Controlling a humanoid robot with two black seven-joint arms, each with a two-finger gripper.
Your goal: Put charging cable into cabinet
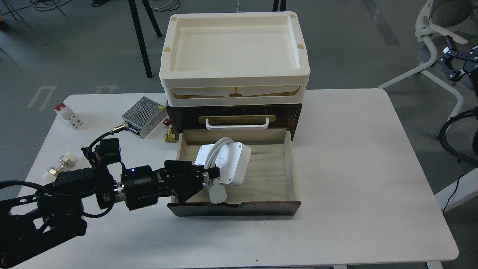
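Note:
My left gripper [213, 175] is shut on the charging cable [229, 162], a flat white block with a thick white cord wrapped around its middle. It holds the block tilted over the left half of the open light wood drawer [261, 175]. The cord's plug [216, 194] hangs down near the drawer's dark front edge. The cabinet [233, 116] is a dark brown box with a brass plate and white handle [237, 125], with cream trays [233, 48] on top. My right gripper [453, 61] is off the table at the far right, its fingers apart and empty.
A perforated silver power-supply box [143, 111] and a white-and-red switch block [69, 116] lie at the back left of the white table [354, 168]. A small brass fitting [170, 135] sits by the cabinet's left side. A small white-and-metal part [61, 164] lies at the left edge.

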